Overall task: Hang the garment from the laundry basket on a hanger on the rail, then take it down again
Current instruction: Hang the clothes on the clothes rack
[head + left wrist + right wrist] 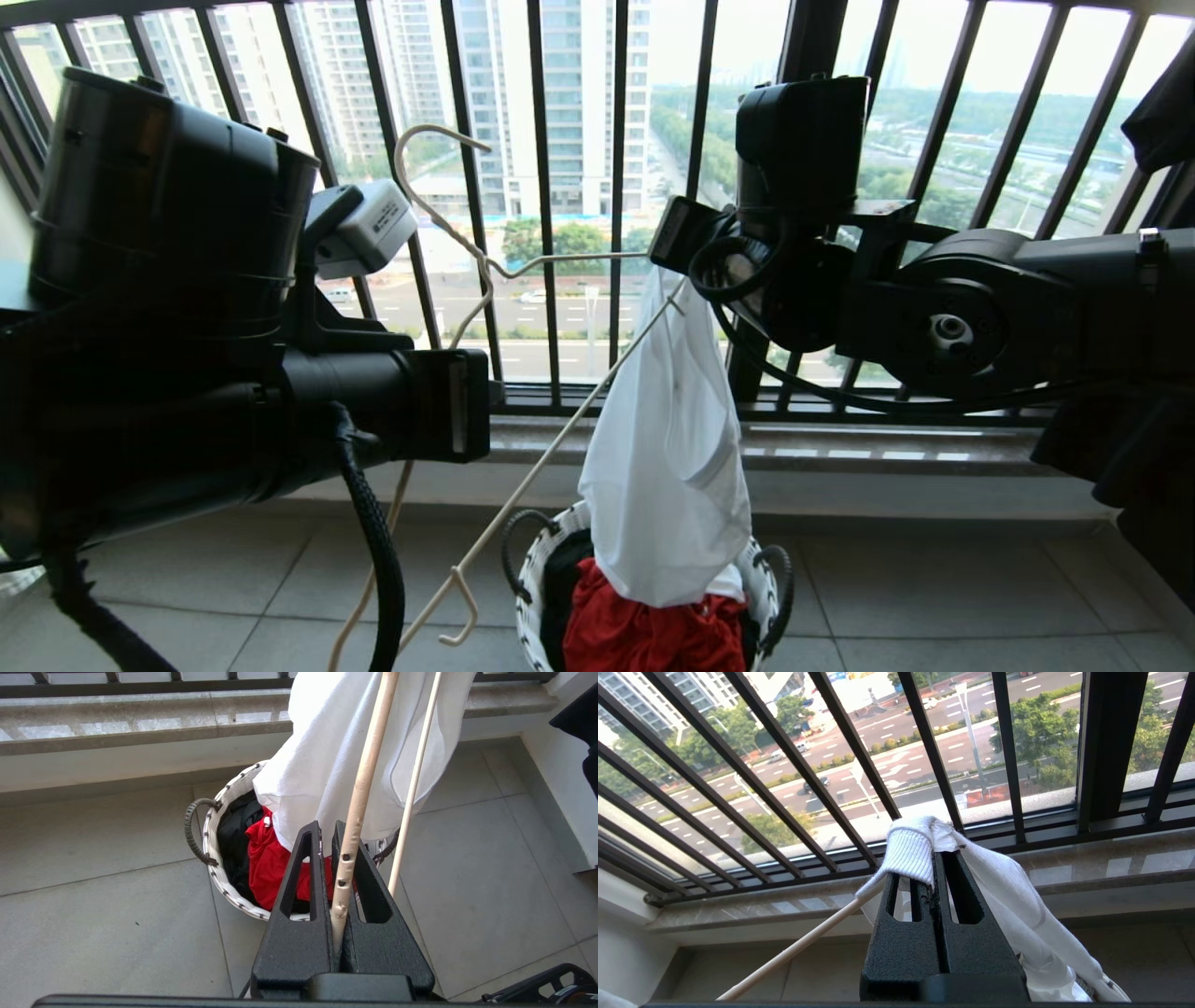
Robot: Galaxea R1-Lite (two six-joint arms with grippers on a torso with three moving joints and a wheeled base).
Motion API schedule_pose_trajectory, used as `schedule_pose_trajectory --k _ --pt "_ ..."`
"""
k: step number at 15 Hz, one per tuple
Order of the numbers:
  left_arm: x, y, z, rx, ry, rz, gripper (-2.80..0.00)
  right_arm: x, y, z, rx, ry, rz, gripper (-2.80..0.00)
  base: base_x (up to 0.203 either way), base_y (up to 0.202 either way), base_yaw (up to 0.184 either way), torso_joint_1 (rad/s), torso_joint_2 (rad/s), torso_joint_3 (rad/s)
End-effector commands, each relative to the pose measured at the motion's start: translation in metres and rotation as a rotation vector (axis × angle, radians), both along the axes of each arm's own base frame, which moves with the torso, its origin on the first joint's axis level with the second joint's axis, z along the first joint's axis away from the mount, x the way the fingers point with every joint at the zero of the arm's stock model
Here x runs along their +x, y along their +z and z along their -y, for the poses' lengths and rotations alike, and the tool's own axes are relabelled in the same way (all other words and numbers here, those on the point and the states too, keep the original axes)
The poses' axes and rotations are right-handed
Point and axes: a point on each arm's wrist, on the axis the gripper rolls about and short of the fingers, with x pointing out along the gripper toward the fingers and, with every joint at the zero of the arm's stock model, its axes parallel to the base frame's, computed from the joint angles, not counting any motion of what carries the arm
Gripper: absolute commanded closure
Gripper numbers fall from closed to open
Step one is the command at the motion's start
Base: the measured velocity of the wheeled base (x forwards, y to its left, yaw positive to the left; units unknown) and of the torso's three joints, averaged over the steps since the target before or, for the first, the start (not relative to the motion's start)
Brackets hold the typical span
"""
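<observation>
Looking down from the head camera, I see a balcony of pale grey floor tiles (934, 597) ending at a stone sill (840, 448) under the black window railing (551, 187), with towers and a road beyond. On the floor just below the sill stands the laundry basket (537, 579), with red cloth (653, 635) and black cloth (233, 844) inside.

My right gripper (936, 858) is up on the right by the railing, fingers pressed together on the ribbed collar of the garment (663, 467), which hangs as a white bundle with its lower end reaching into the basket. My left gripper (327, 828), on the left, pinches a thin arm of the hanger (560, 439); the hanger is tilted, its hook high near the railing, one arm running up to the garment's top by the right gripper.

Both arms' bulk blocks much of the head view. The shirt's chest print is hidden in the folds, and a dark garment (1162, 103) is cut off at the top right corner.
</observation>
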Motion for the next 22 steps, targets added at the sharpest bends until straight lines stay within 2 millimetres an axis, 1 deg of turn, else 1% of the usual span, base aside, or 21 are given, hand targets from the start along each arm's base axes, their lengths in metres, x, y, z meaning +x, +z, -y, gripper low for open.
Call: schedule_pose_trajectory --k 1,2,6,10,13,15,17,22 --pt "0.003 -0.006 0.002 0.053 0.031 0.007 0.00 0.000 0.002 0.002 0.000 -0.008 0.005 0.00 0.000 0.000 0.000 0.000 0.00 0.000" --pt "0.004 -0.008 0.002 0.080 0.058 0.017 0.00 0.002 0.000 0.002 -0.004 -0.010 0.003 0.00 0.000 0.000 0.000 0.000 0.00 0.000" --pt "0.004 -0.009 0.001 0.103 0.057 0.023 0.00 0.007 0.000 0.007 -0.016 -0.026 0.004 0.00 0.000 0.000 0.000 0.000 0.00 0.000" --pt "0.005 -0.017 0.002 0.169 0.065 0.029 0.00 0.009 0.003 0.012 -0.011 -0.040 0.010 0.00 0.000 0.000 0.000 0.000 0.00 0.000" --pt "0.011 -0.024 0.006 0.198 0.086 0.013 0.00 0.007 0.005 0.013 -0.011 -0.034 0.009 0.00 0.000 0.000 0.000 0.000 0.00 0.000" --pt "0.016 -0.029 0.010 0.232 0.135 0.016 0.00 0.006 0.002 0.011 -0.017 -0.028 0.002 0.00 0.000 0.000 0.000 0.000 0.00 0.000" --pt "0.018 -0.026 0.011 0.208 0.160 0.050 0.00 0.004 0.000 0.008 -0.025 -0.019 -0.008 0.00 0.000 0.000 0.000 0.000 0.00 0.000" --pt "0.020 -0.028 0.013 0.192 0.167 0.068 0.00 -0.008 -0.010 -0.011 -0.049 0.037 -0.046 0.00 0.000 0.000 0.000 0.000 0.00 0.000"
